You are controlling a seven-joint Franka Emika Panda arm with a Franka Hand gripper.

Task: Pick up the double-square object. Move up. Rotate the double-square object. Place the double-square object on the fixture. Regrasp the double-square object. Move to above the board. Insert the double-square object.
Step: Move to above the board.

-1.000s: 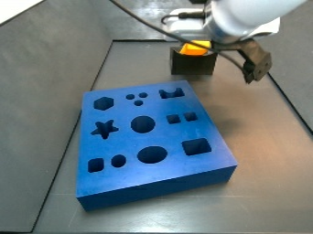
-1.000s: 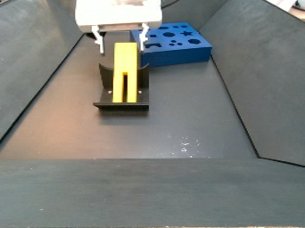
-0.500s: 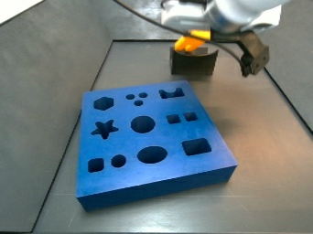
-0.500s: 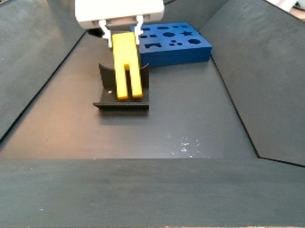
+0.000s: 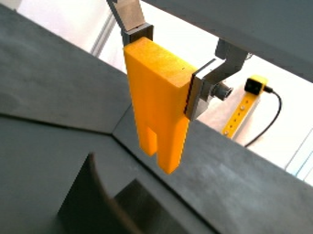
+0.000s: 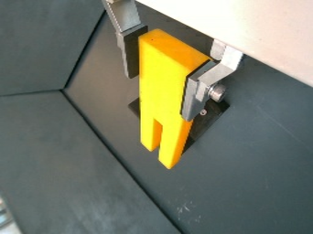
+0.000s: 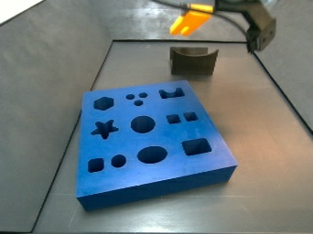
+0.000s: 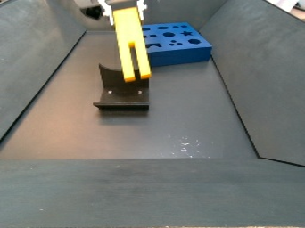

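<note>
My gripper (image 6: 162, 73) is shut on the upper end of the double-square object (image 6: 163, 101), a yellow-orange block hanging with its two prongs down. In both side views the double-square object (image 8: 128, 49) hangs in the air above the fixture (image 8: 123, 94), clear of its notch. The dark fixture (image 7: 193, 60) stands empty at the far end of the floor. The blue board (image 7: 153, 137) with its shaped holes lies apart from the fixture. In a wrist view the silver fingers (image 5: 202, 87) press on the block's two flat sides. Most of my gripper (image 7: 196, 5) is cut off by the picture's edge.
Dark sloped walls (image 8: 42, 80) enclose the grey floor on both sides. The board (image 8: 177, 43) sits beyond the fixture in a side view. A yellow plug on a black cable (image 5: 253, 87) lies outside the enclosure.
My gripper has closed on the block and lifted it straight up out of the fixture's notch. The fixture now stands empty. The board has not moved.
</note>
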